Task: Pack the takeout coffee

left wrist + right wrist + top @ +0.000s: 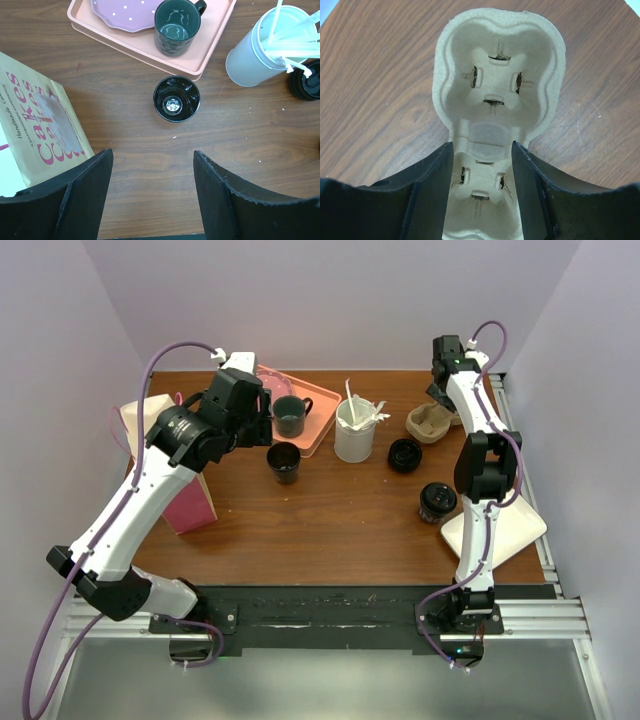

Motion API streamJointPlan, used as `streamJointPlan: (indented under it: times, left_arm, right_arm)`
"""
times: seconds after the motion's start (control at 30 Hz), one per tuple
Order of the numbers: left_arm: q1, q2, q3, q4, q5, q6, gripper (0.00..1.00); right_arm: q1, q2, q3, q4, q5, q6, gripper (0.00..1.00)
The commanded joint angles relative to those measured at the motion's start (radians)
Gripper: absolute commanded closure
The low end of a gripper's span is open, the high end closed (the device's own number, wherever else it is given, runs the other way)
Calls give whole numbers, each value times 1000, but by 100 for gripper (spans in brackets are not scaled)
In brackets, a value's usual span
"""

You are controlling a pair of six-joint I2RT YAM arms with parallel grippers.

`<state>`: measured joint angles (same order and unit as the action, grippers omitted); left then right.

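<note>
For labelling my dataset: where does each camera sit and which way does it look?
Top external: above, behind the bases, facing down at the table; left arm, right arm show.
Left wrist: down at the open black cup; own fingers below.
Right wrist: down into the pulp carrier; own fingers flank it.
Shared: top and left wrist show that cup.

An open black cup (176, 99) stood on the table (120, 125) beyond the left hand's (152, 156) spread fingers, just beside a pink tray (145, 47).

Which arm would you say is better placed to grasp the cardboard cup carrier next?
Right: the right tool, open, straddles the cup carrier at its waist; the left tool hangs by the lidless black cup.
</note>
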<state>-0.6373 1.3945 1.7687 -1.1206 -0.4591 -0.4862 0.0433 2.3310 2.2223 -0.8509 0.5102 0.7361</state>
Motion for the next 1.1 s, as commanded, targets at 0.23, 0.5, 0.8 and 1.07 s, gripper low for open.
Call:
streamJointPlan:
  times: [0.23,0.5,0.8,1.07]
  left_arm:
    - [-1,-8,2,35,3,15,29]
    - [-1,0,8,31,0,12,30]
    - [1,6,15,22,-4,6,29]
    - [1,1,20,18,-10,-2,30]
  right_arm:
    - [-6,13,-12,26,45,42,46]
    - [-13,33,-18,46,19,42,46]
    - [-13,45,-27,55,22,45,51]
    - [-13,33,-1,62,22,16,68]
